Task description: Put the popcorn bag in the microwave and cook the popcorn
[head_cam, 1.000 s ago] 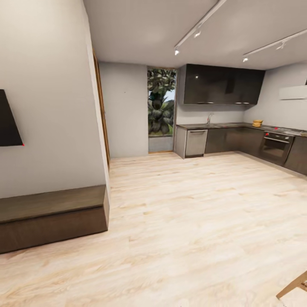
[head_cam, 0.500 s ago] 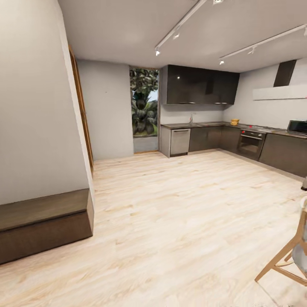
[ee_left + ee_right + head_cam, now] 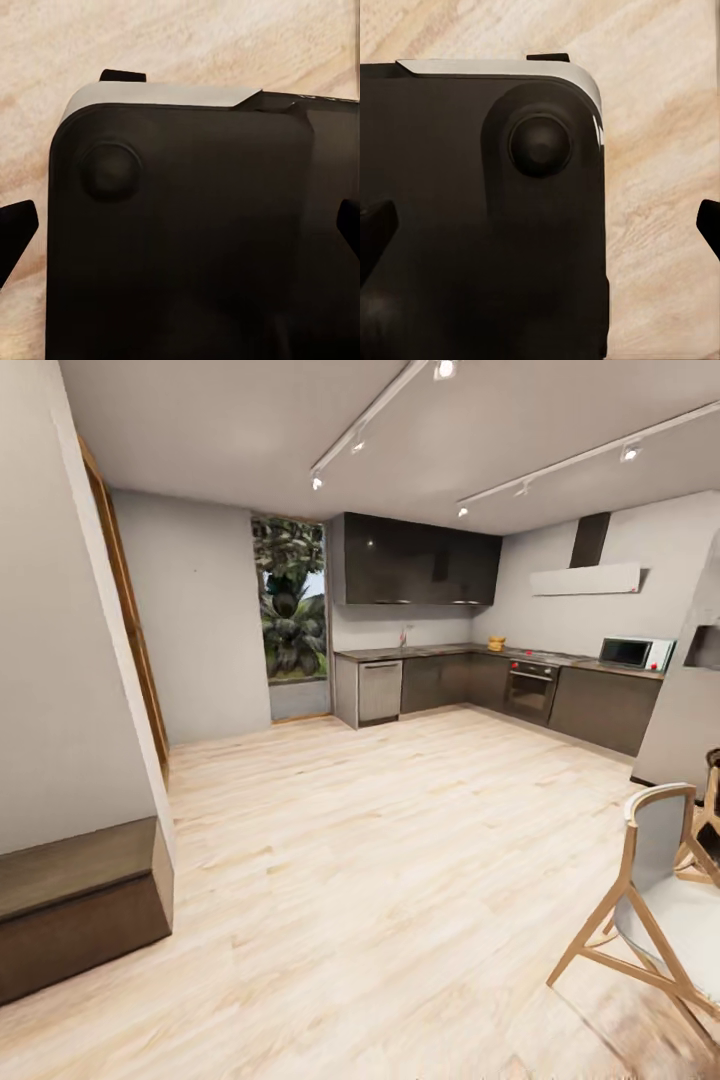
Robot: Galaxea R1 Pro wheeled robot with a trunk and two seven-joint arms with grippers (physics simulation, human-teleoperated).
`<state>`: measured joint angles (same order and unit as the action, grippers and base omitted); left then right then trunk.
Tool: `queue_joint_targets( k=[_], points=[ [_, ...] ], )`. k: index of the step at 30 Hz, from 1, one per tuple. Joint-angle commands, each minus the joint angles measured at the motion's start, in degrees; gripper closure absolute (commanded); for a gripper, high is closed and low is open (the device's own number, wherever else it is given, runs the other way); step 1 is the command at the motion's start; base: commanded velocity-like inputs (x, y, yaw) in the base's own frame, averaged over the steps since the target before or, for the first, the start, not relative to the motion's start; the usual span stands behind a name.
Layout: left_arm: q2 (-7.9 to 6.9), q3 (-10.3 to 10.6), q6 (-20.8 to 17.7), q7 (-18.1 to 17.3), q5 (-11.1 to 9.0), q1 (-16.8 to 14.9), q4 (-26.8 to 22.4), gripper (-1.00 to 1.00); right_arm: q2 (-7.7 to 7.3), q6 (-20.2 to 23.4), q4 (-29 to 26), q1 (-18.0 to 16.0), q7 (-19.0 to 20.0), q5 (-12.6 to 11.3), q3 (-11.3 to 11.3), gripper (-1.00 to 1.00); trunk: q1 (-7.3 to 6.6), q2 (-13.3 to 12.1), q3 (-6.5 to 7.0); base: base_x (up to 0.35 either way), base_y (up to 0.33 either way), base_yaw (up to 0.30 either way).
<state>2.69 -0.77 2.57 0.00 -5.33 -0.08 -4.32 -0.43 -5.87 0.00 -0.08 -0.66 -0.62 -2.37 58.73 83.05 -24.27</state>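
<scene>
**Kitchen ahead, microwave in sight**

I read no lettering anywhere. The small pale boxy microwave (image 3: 634, 652) sits on the grey stone-like surface (image 3: 520, 655) across the pale wood floor (image 3: 400, 840). Both wrist views show dark fingertips wide apart: left tool (image 3: 180, 229) and right tool (image 3: 540, 221) released.

Pale wood-grain floor (image 3: 400, 840), glossy cabinets (image 3: 420, 565)

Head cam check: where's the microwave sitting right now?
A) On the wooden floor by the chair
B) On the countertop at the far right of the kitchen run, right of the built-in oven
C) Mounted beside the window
B: the microwave stands on the countertop, right of the built-in oven.
</scene>
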Motion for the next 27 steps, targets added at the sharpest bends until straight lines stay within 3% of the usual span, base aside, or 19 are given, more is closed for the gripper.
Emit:
queue_joint_targets(
  k=[1, 9, 27],
  points=[
    [0.02, -0.1, 0.1, 0.0, -0.6, 0.0, 0.0, -1.0, 0.0, -0.2, 0.0, 0.0, 0.0, 0.0, -0.2, -1.0, 0.0, 0.0, -0.05, 0.0, 0.0, -0.297],
    [-0.02, 0.0, 0.0, -0.2, -0.6, 0.0, 0.0, -1.0, -0.06, -0.1, 0.0, 0.0, 0.0, 0.1, -0.2, -1.0, 0.0, 0.0, -0.05, 0.032, 0.0, -0.222],
    [-0.15, 0.1, -0.7, -0.4, -0.8, 0.0, 0.0, -1.0, -0.27, -0.2, 0.0, 0.0, 0.0, 0.6, 0.2, -1.0, 0.0, 0.0, -0.05, 0.311, 0.0, -0.005]
  ],
)
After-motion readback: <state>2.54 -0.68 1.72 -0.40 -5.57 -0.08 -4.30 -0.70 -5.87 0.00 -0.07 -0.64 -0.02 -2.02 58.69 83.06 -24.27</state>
